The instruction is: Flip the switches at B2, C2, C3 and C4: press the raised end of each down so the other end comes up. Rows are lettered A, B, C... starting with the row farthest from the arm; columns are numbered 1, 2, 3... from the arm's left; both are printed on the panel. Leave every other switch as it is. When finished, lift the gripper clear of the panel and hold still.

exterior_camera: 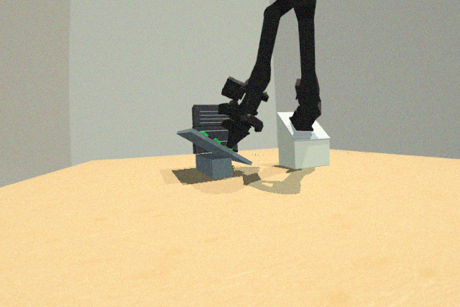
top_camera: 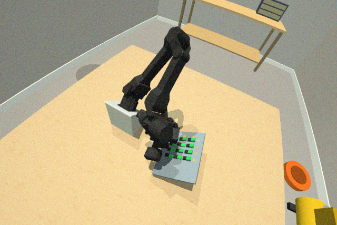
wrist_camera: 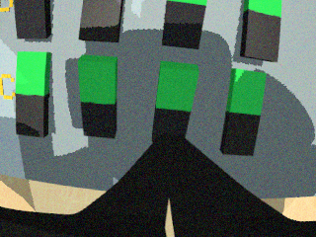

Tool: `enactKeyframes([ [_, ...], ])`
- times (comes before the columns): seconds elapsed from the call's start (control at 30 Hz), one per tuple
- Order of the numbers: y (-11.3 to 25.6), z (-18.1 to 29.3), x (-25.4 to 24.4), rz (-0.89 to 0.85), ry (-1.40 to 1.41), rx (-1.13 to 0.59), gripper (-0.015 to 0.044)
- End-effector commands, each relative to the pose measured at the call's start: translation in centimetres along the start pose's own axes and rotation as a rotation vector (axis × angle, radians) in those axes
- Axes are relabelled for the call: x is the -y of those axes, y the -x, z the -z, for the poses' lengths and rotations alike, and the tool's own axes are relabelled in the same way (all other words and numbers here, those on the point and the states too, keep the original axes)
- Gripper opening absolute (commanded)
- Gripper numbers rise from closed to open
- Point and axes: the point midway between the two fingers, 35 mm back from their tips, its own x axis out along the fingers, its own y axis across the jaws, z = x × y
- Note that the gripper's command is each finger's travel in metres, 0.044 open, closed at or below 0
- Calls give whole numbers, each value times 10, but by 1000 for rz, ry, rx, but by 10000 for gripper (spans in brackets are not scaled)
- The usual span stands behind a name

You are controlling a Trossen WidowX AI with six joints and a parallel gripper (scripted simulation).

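The grey-blue sloping panel (top_camera: 185, 173) (exterior_camera: 241, 159) (wrist_camera: 135, 114) carries green-and-black rocker switches. In the wrist view the nearest row is C: C1 (wrist_camera: 33, 74), C2 (wrist_camera: 98, 81), C3 (wrist_camera: 177, 86) and C4 (wrist_camera: 247, 94) each show a green far half and a black near half. B2 (wrist_camera: 101, 17) is partly cut off above C2. My gripper (exterior_camera: 228, 147) (wrist_camera: 169, 145) is shut and empty. Its tip is at the near black end of C3 and covers part of it; contact is unclear. Which ends are raised is hard to tell.
The arm's pale box-shaped base (top_camera: 119, 119) (exterior_camera: 312, 153) stands beside the panel on the wooden table (top_camera: 81, 176) (exterior_camera: 223, 240). A dark ribbed object (exterior_camera: 205, 116) is behind the panel. A shelf bench (top_camera: 226, 6), an orange ring (top_camera: 288, 172) and a yellow cylinder (top_camera: 304, 211) are farther off.
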Motion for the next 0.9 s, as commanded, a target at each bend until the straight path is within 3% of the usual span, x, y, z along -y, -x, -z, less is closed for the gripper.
enactKeyframes([
  [0.0,20,-4,7,23,7,-2,0],
  [0.2,59,-5,1,9,5,-13,0],
  [0.63,58,-5,30,11,7,-12,0],
  [0.87,24,-3,29,8,7,15,0],
])
